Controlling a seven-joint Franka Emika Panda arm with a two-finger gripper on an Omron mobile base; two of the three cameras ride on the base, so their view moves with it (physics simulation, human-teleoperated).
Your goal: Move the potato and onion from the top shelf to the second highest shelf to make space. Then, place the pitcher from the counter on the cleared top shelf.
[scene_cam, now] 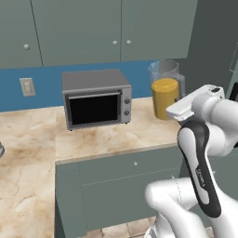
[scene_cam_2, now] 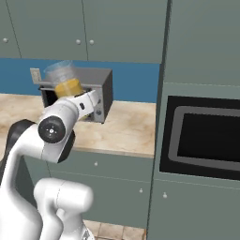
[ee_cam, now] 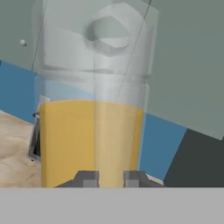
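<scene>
Gripper (ee_cam: 111,178): the fingers are sitting drawn in narrow, clamping the pitcher's handle strip.
Pitcher (ee_cam: 92,131): is holding orange-yellow liquid, filled past halfway.
Place: is held up in the air, in front of the toaster oven (scene_cam: 96,98) and to its right.

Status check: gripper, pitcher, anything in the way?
Gripper shut on pitcher. Pitcher upright, juice level, above counter right of toaster oven. Nothing blocking in sight.

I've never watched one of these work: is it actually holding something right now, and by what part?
Yes: the gripper is shut on the pitcher of orange liquid, gripping the clear handle strip low on its side.
</scene>
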